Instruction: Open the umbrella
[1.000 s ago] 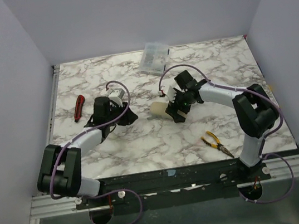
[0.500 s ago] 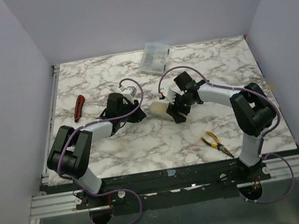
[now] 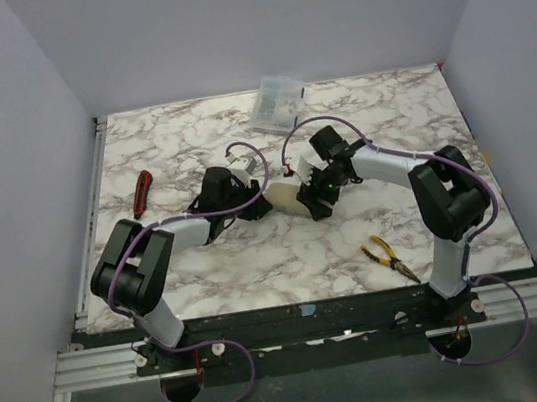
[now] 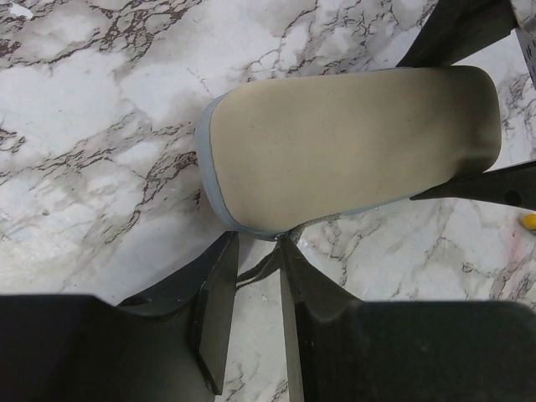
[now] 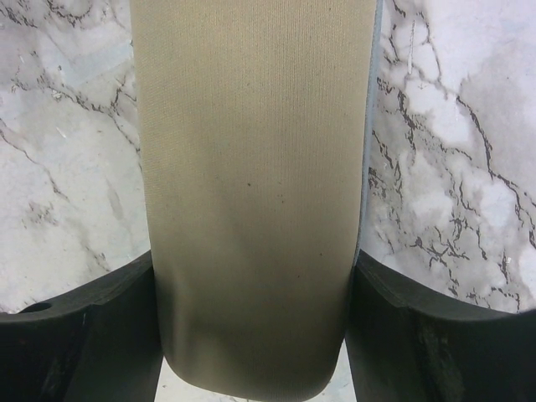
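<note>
The umbrella lies folded on the marble table, a pale cream bundle with a grey-blue edge. It fills part of the left wrist view and of the right wrist view. Its shaft and handle are hidden. My right gripper is shut on the bundle, one finger on each side. My left gripper sits at the bundle's left end with its jaws a narrow gap apart. A thin dark wrist cord from the umbrella's end runs between the fingers, not pinched.
A clear plastic box stands at the table's back middle. Yellow-handled pliers lie at the front right. A red-handled tool lies at the left. Grey walls close in three sides.
My left arm has moved a little to the right, bringing its gripper up to the umbrella's left end. My right gripper has closed on the umbrella.
</note>
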Tool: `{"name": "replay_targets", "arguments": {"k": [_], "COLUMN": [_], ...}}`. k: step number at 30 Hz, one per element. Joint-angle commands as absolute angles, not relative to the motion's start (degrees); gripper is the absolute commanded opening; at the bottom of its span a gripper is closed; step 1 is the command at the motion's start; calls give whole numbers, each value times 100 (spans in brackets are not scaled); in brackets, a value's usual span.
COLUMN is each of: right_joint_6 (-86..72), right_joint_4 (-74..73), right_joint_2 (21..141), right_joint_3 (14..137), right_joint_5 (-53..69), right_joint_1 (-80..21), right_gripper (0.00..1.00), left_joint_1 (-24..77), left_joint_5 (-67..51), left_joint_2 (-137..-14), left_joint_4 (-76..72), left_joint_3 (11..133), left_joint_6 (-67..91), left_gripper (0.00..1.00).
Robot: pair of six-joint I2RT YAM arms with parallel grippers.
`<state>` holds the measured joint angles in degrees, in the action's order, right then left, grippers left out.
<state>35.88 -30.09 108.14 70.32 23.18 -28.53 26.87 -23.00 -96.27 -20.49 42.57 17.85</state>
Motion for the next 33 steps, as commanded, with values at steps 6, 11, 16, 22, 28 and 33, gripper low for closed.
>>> {"name": "replay_targets", "arguments": {"k": [6,11,16,22,28,33], "right_joint_6": [3591,3910,4370,4368,4154,3994], "right_joint_4": [-3399,-3529,-3708,-3949,-3947,-3997], "right_joint_2": [11097,11033,10909,10975,11070,11157], "right_joint_3": [6970,6851,6626,6632,6707,6788], "right_joint_5": [2769,2768,2834,3047,3103,3196], "right_joint_1": [-2900,-2900,-2898,-2899,-2899,-2900], "right_gripper": [51,48,46,44,44,44], "left_joint_1": [2811,2654,2460,2581,2724,2922], "left_joint_5": [-2500,-2304,-2131,-1594,-1405,-1362], "left_joint_2": [-9743,-9157,-8702,-8913,-9020,-8939], "left_joint_4": [-2673,-2894,-2844,-2303,-1997,-1942], "left_joint_3": [4036,3694,3581,3742,3708,3508], "left_joint_6": [2129,2112,2236,1965,1962,1949], "left_gripper": [27,26,27,24,20,18]}}
